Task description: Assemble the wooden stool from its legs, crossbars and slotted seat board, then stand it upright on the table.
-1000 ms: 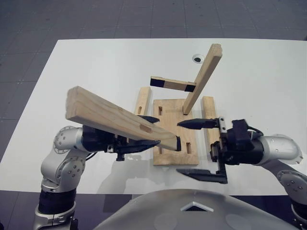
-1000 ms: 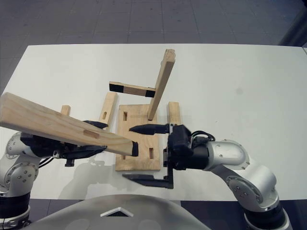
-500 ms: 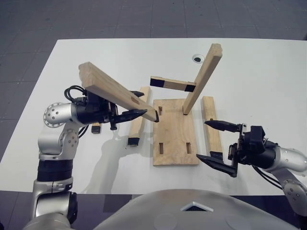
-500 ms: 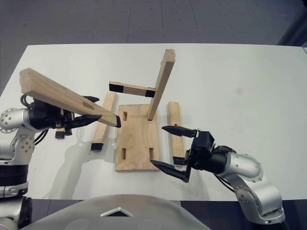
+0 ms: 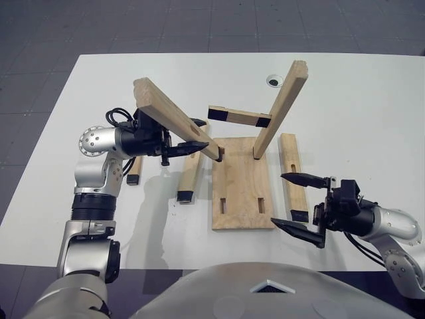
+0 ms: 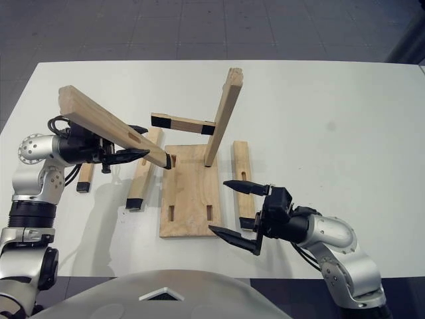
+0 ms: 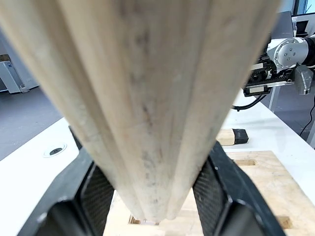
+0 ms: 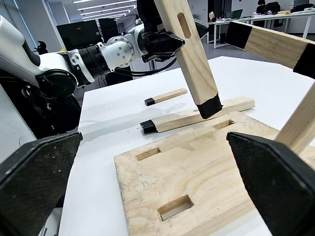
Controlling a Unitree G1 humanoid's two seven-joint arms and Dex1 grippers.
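A white surface (image 5: 358,100) carries a flat pale slotted wooden seat board (image 5: 240,193). Its 1 o'clock slot holds a tilted wooden leg (image 5: 282,106) with a black-tipped crossbar (image 5: 239,117) branching towards 9 o'clock. The left end effector (image 5: 201,133) grips a second, black-capped wooden leg (image 5: 169,116), its cap just over the 11 o'clock slot. The right end effector (image 5: 279,199) gapes wide at the board's 4 o'clock. Loose wooden pieces lie at 9 (image 5: 191,166) and 3 o'clock (image 5: 292,176).

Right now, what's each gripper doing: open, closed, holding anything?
Left gripper: closed on a wooden leg, its dark tip by the far left slot of the seat board.
Right gripper: open, empty.
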